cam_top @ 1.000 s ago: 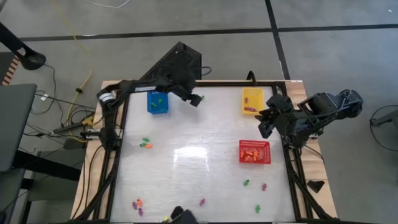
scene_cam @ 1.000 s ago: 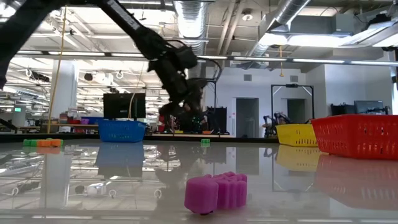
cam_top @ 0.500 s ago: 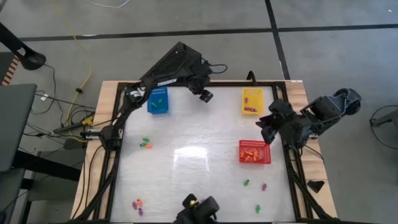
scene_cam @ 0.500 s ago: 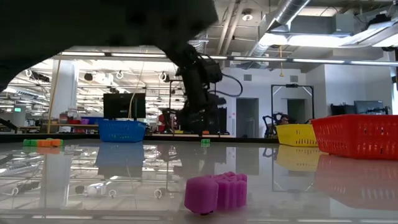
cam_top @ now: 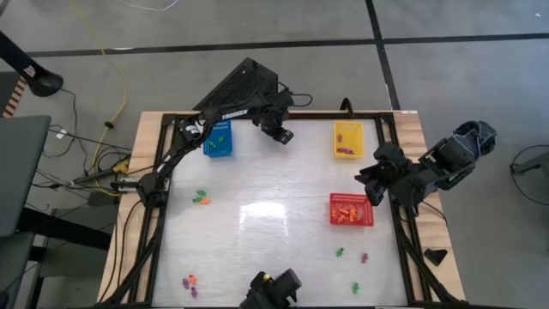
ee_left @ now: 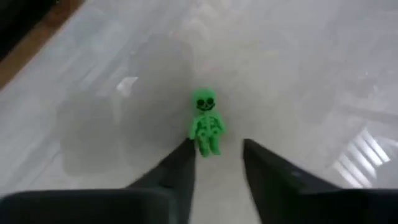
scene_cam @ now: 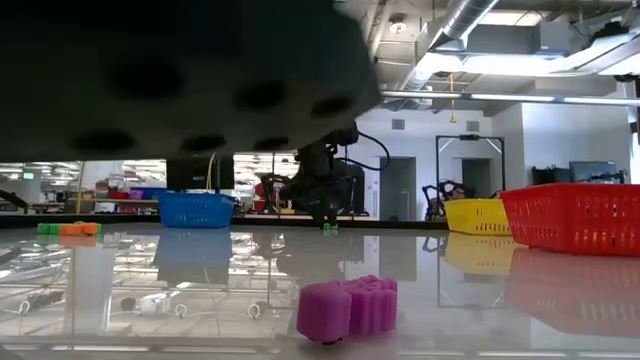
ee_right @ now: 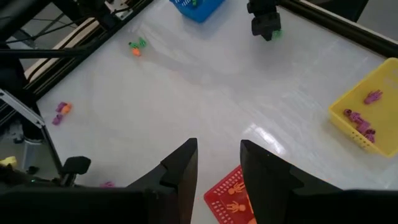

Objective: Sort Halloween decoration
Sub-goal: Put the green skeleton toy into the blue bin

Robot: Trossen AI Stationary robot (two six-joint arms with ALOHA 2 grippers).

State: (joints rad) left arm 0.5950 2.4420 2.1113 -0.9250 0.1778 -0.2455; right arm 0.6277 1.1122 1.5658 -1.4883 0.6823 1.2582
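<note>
A tiny green skeleton figure (ee_left: 205, 121) lies flat on the white table near its far edge, between the blue basket (cam_top: 218, 140) and the yellow basket (cam_top: 347, 139). My left gripper (cam_top: 281, 135) points steeply down over it, open. Its fingertips (ee_left: 216, 152) stand on either side of the figure's feet, with a gap showing. The low view shows the gripper (scene_cam: 325, 212) just above the green piece (scene_cam: 328, 229). My right gripper (cam_top: 364, 178) hovers open and holding nothing, high over the table's right edge by the red basket (cam_top: 351, 209).
Loose pieces lie on the table: green and orange ones (cam_top: 202, 198) at the left, purple and orange ones (cam_top: 190, 281) at the near left, and others (cam_top: 352, 255) at the near right. A purple piece (scene_cam: 348, 307) lies close to the low camera. A dark blurred shape (scene_cam: 170, 80) fills that view's upper left.
My left gripper has shifted only a little sideways along the far side. It has come down and tipped more steeply downward over the green figure. In the low view a dark shape has spread across the upper left.
</note>
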